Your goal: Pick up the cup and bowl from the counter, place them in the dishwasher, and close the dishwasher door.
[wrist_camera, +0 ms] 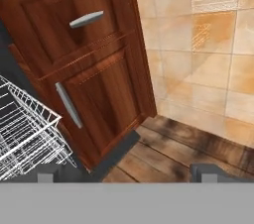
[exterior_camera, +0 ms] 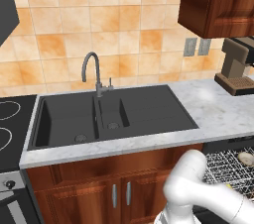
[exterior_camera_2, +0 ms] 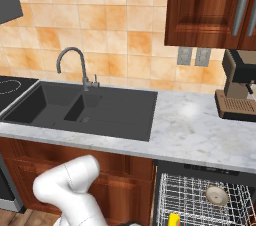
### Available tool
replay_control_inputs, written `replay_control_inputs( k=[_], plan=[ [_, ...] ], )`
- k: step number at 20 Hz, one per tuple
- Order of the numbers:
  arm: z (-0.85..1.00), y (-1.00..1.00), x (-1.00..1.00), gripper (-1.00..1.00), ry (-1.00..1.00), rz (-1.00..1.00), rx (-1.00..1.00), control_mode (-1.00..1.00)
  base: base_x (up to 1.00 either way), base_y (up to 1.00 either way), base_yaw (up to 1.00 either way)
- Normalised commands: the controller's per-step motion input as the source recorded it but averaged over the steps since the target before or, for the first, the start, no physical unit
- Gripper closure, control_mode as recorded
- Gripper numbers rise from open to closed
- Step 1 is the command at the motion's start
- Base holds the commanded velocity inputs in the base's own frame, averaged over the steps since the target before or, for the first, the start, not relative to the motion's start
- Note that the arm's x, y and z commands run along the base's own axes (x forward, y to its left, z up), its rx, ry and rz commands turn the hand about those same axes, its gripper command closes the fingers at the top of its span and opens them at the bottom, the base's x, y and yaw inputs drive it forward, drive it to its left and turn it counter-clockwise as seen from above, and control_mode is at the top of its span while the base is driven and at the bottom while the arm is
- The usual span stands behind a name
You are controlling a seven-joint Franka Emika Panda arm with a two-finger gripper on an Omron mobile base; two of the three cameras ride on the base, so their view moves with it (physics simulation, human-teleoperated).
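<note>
The dishwasher (exterior_camera_2: 195, 197) stands open under the marbled counter (exterior_camera_2: 200, 130), with its grey wire rack (exterior_camera: 225, 171) pulled out. The beige bowl (exterior_camera_2: 217, 195) lies in the rack and also shows at the right edge of the left base view (exterior_camera: 245, 157). The yellow cup (exterior_camera_2: 173, 219) sits in the rack's front left part. My gripper (wrist_camera: 128, 173) is open with nothing between its fingertips (wrist_camera: 47, 171). It is low, facing a reddish cabinet with the rack's corner (wrist_camera: 25, 134) to its left. The dishwasher door is out of view.
A dark double sink (exterior_camera: 109, 114) with a grey faucet (exterior_camera: 94, 72) is set in the counter. A coffee machine (exterior_camera_2: 240, 92) stands at the back right and a stove (exterior_camera: 10, 124) at the left. The hand view shows a cabinet door (wrist_camera: 94, 94), a tiled wall (wrist_camera: 208, 44) and wooden floor (wrist_camera: 163, 153).
</note>
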Motion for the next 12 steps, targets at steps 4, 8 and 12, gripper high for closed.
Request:
replay_control_inputs(
  k=[4, 8, 12],
  plan=[
    [-0.37, 0.0, 0.0, -1.0, -0.19, 0.0, -0.16, -1.0, 0.0, 0.0, 0.0],
    [-0.48, 0.0, 0.0, -1.0, -0.15, 0.0, -0.15, -1.0, 0.0, 0.0, 0.0],
    [-0.68, 0.1, 0.0, -1.0, -0.1, 0.0, -0.15, -1.0, 0.0, 0.0, 0.0]
  ],
)
